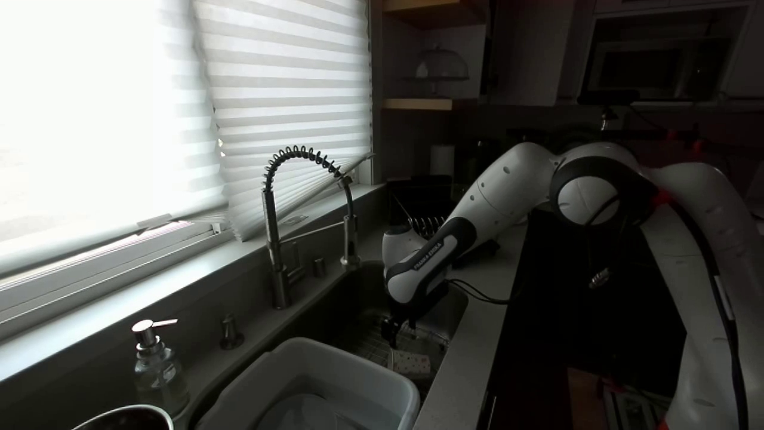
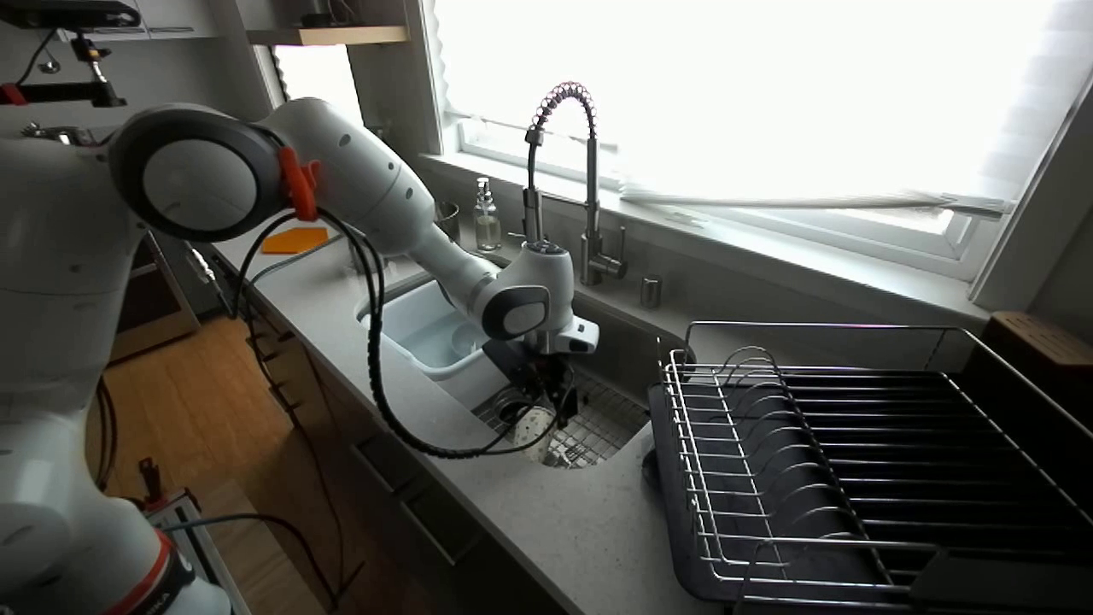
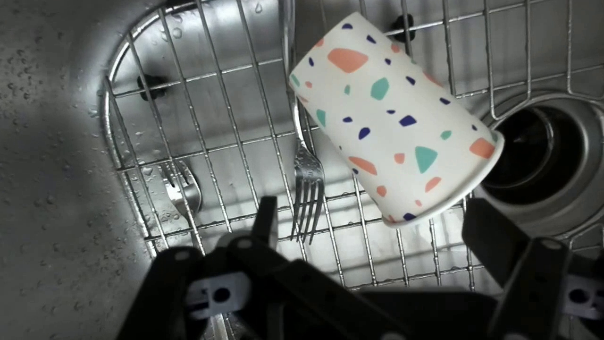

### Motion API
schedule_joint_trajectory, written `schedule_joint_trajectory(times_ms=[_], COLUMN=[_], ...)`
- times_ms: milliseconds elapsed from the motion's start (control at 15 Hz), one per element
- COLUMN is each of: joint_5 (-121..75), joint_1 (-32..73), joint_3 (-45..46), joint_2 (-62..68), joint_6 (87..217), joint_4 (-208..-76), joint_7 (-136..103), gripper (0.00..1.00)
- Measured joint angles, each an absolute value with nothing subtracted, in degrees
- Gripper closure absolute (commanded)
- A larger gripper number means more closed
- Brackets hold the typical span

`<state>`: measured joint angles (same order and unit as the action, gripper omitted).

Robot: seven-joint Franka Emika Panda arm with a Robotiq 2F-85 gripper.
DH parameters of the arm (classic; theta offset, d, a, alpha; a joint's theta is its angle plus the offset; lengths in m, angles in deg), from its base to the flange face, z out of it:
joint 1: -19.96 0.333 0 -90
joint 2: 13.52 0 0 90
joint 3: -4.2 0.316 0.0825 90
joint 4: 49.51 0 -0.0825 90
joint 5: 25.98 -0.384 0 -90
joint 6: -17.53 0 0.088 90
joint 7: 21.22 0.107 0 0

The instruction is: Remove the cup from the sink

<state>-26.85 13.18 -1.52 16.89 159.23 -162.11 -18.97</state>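
The cup (image 3: 396, 123) is white with coral, teal and navy flecks. It lies on its side on the wire grid in the sink (image 3: 52, 141), its rim facing the gripper. In both exterior views the cup (image 1: 410, 362) (image 2: 533, 424) is low in the grey metal sink (image 2: 623, 354). My gripper (image 3: 370, 210) is open and empty, its fingers wide apart, with the cup's rim edge near the space between the fingertips. In an exterior view the gripper (image 1: 394, 331) points down into the sink just beside the cup. Whether it touches the cup I cannot tell.
A fork (image 3: 309, 174) lies beside the cup, and another utensil (image 3: 184, 191) lies further left. The drain (image 3: 524, 146) is by the cup's rim. A white tub (image 1: 286, 352) fills one sink end. The faucet (image 1: 271, 239) arches above. A dish rack (image 2: 768, 461) stands beside the sink.
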Motion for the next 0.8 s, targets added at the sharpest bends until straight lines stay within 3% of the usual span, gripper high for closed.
schedule_joint_trajectory(times_ms=[800], joint_5=[-26.27], joint_1=[15.40], joint_3=[-1.76], joint_2=[23.64], joint_6=[156.83], joint_4=[-155.03], joint_7=[-16.01], gripper=[0.00])
